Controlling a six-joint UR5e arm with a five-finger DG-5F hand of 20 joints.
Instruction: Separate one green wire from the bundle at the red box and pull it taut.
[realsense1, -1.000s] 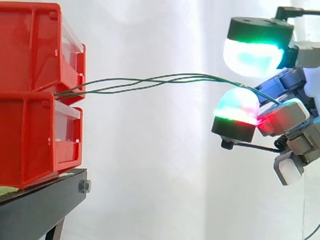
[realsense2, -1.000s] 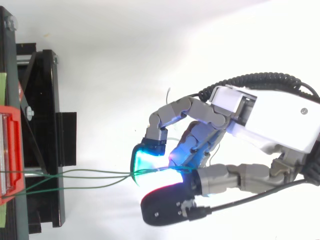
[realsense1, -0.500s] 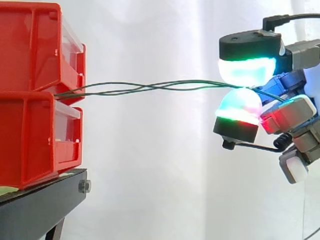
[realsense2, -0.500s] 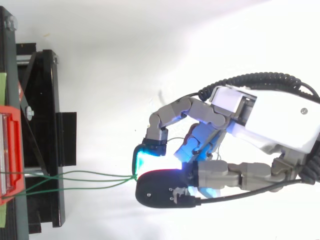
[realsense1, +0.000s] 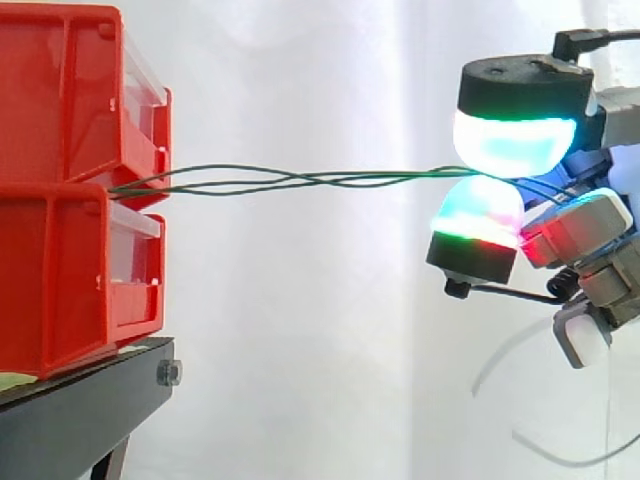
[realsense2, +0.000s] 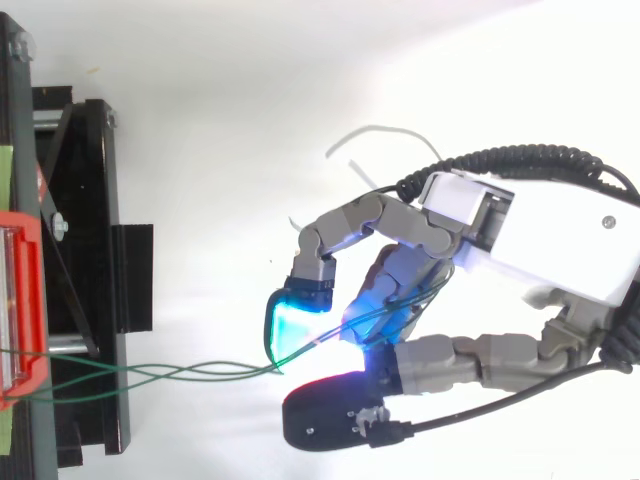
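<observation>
Two red bins (realsense1: 60, 100) are stacked at the left on a black stand (realsense1: 80, 415). A few thin green wires (realsense1: 300, 180) come out from between the bins and run almost level to the right, loosely twisted round each other. My hand (realsense1: 590, 235) is at their far end. One glowing pad (realsense1: 515, 145) sits above the wires and another (realsense1: 478, 212) below, pinching them together. From above, the green wires (realsense2: 170, 372) cross, meet at the cyan pad (realsense2: 292, 322), then loop on over my blue-lit finger. No strand stands apart from the others.
The black stand (realsense2: 80, 250) runs down the left side, with the red bin's front (realsense2: 18, 300) at its edge. A thin white curved strip (realsense2: 385, 133) lies just beyond my hand. A white curtain hangs behind.
The upper pad closed down onto the wires, then shifted slightly right. The wires now run straighter and more twisted. A thin white strip has appeared beside my hand.
</observation>
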